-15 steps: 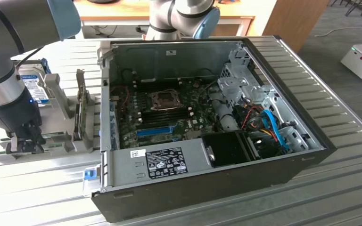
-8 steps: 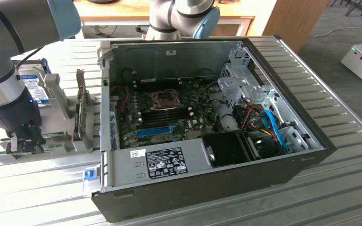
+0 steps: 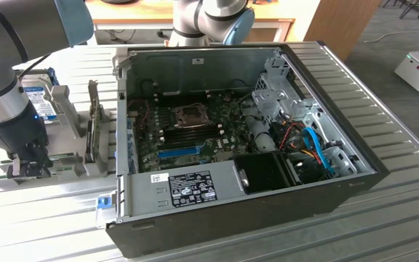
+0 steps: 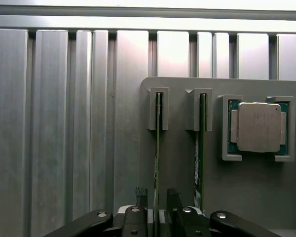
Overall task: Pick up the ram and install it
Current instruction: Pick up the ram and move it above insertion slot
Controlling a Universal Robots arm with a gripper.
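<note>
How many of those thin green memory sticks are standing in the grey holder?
2. The first stick stands inside the open gripper; the second stick stands in the next slot, nearer the processor chip. Others may be hidden.

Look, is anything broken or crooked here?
Nothing stands out. The ram and the second stick stand straight in the grey holder, the processor chip sits square in its nest, and the open end effector straddles the ram.
</note>
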